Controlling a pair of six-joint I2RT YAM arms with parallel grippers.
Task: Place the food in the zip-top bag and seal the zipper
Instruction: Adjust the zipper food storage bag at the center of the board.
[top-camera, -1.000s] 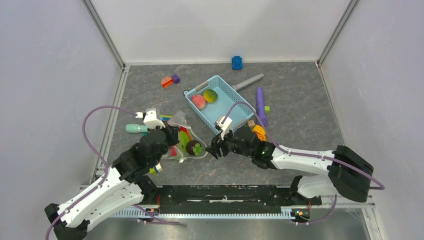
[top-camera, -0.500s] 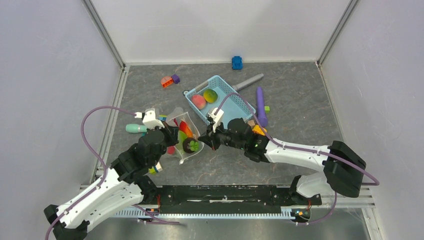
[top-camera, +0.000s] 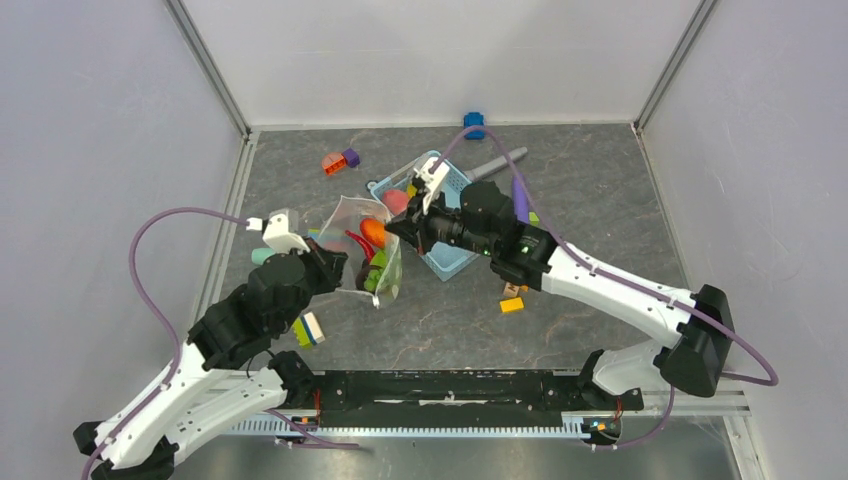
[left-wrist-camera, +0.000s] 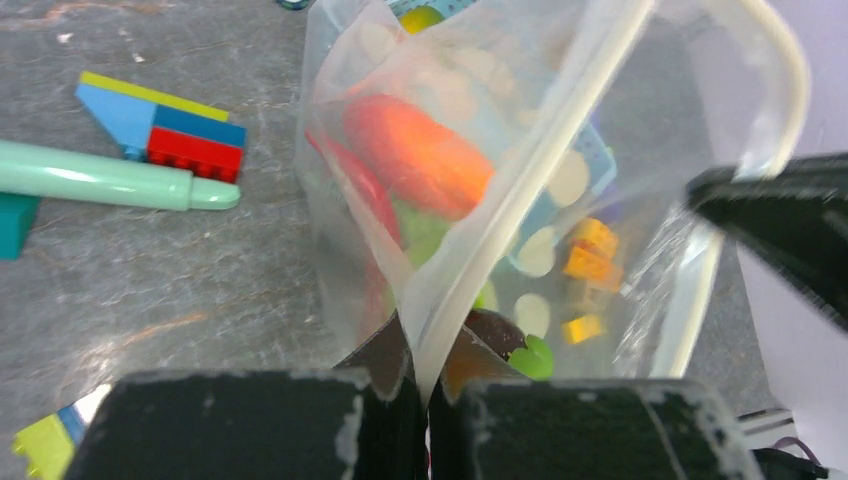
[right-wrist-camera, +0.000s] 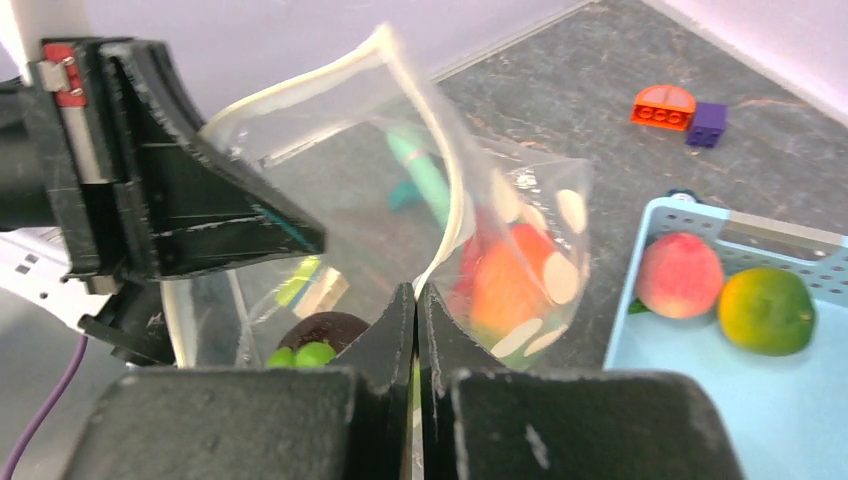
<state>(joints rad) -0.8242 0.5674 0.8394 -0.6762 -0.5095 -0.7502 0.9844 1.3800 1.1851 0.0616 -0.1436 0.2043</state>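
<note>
Top external: zip-top bag (top-camera: 352, 226) hangs mouth-up, zipper (left-wrist-camera: 528, 172) running diagonally near-left to far-right.

One zip-top bag (top-camera: 352, 222) with four pieces of food (left-wrist-camera: 420, 155) showing inside: one orange, one red, one green, one dark brown. One light-blue basket (right-wrist-camera: 720, 400) with two fruits: one pink fruit (right-wrist-camera: 680, 275), one green-orange fruit (right-wrist-camera: 768, 310). One purple stick (top-camera: 519, 192), one grey marker (top-camera: 497, 161), one mint pen (left-wrist-camera: 100, 180), one blue toy (top-camera: 474, 125) at upper centre
</note>
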